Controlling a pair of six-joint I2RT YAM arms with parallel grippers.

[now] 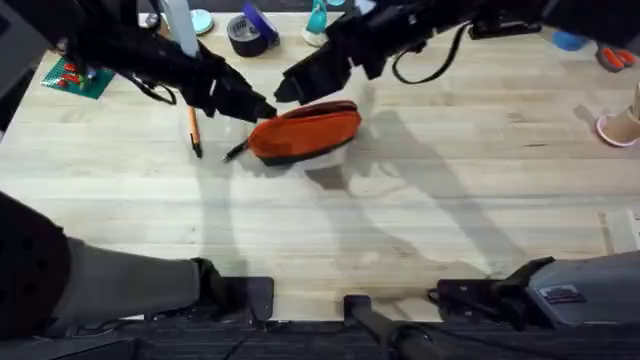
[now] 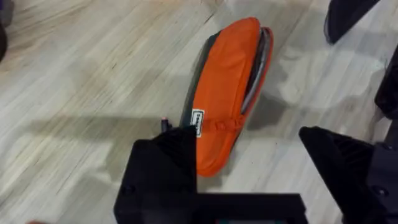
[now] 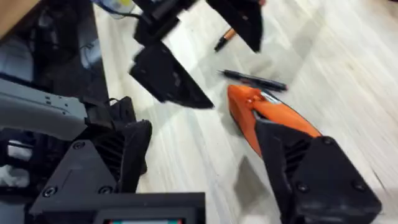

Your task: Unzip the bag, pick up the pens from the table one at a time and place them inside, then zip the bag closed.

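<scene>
Toward the table's [image 1: 420, 200] far edge, left of centre, the bag [image 1: 305, 130] lies soft and light, likely to slide when tugged. Both the left gripper [image 1: 262, 110] and right gripper [image 1: 285, 92] hover spread over its left end, where the zipper should be pinched; the pens [image 1: 194, 132] lie alongside.

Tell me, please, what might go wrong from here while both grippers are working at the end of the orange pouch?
1. Both the left gripper and the right gripper crowd the same end of the bag; they could collide.
2. The bag lies loose on the table, so a pull on the zipper may drag it instead of opening it.
3. The dark pen lies right by the bag, and the orange pen is close by; a sliding bag or finger could knock them away.
</scene>
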